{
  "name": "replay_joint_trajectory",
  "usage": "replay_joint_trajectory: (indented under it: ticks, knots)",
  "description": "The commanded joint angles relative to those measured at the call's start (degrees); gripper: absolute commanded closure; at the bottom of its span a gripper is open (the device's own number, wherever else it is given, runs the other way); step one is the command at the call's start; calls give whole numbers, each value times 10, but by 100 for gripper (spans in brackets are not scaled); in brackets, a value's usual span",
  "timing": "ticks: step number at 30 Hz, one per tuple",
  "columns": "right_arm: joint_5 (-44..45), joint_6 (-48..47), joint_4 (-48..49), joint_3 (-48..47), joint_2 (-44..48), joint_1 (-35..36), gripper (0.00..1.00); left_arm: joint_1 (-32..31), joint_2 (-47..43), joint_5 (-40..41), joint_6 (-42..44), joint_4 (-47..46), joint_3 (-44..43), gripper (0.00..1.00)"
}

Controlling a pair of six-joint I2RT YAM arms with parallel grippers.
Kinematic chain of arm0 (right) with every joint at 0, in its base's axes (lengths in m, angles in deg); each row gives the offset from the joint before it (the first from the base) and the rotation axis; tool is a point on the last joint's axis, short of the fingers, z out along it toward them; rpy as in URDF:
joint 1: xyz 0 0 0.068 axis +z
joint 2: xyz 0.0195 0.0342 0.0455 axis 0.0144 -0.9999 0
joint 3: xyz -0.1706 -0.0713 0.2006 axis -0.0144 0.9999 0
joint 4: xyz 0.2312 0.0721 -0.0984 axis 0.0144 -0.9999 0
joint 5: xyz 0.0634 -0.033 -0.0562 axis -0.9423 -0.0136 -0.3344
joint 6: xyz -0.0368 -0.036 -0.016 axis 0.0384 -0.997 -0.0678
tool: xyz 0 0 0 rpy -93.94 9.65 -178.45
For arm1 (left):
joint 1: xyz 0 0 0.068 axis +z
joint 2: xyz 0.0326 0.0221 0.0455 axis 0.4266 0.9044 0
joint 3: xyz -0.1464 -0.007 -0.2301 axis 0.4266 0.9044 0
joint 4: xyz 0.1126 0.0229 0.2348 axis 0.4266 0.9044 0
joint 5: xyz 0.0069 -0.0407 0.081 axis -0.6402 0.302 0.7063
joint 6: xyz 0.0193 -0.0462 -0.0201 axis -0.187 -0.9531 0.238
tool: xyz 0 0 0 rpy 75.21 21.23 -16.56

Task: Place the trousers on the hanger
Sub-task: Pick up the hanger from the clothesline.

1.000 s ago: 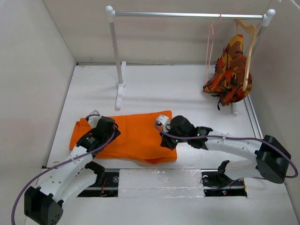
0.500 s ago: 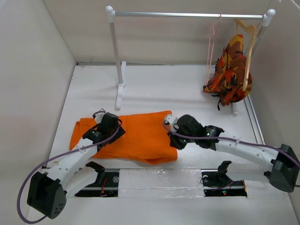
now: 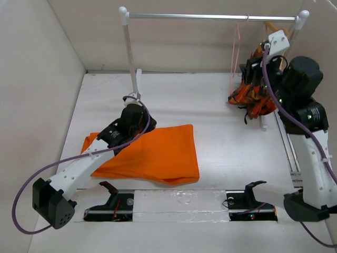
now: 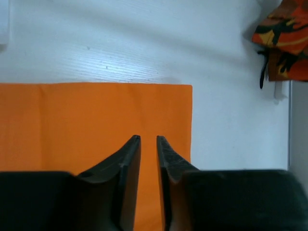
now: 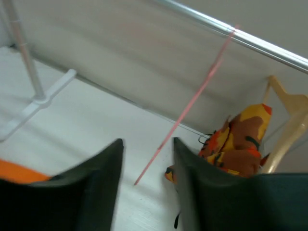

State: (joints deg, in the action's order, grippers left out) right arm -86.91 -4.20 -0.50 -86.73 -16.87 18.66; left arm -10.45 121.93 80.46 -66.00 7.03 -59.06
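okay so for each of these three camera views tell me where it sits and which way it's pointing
Top external: high behind the bases, looking down the table at both arms, the trousers and the rail.
Left wrist: on the left arm, facing down over the trousers; left gripper jaws nearly closed, empty.
Right wrist: raised, facing the rail and hanger; right gripper jaws apart.
All three share the patterned garment.

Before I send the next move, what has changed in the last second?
The right gripper left the trousers and swung up to the rail, now open in front of the pink hanger. The left gripper lifted above the trousers, its jaws nearly closed and empty, and the cloth's near right edge flattened. The patterned garment and wooden hanger stayed put.
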Motion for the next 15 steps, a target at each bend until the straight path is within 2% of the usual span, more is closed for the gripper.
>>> replay_joint_trajectory:
  ticks: [1,2,4,6,12,15]
  knots:
    - [-97,-19,-9,-21,-74,-105,41,-2,-10,-47,30,-53,-14,81]
    - [-145,-12,-2,-35,-90,-121,33,-2,-11,-58,31,-55,-5,75]
    - [-165,-7,5,-48,-136,-147,30,-2,-17,-69,27,-51,4,64]
    - [-164,-1,15,-60,-159,-153,29,-2,-25,-76,27,-50,24,59]
    - [-200,22,58,-57,-220,-159,28,-2,-53,-78,19,-46,71,58]
    - [-178,24,61,-43,-228,-154,35,-2,-53,-81,15,-46,80,58]
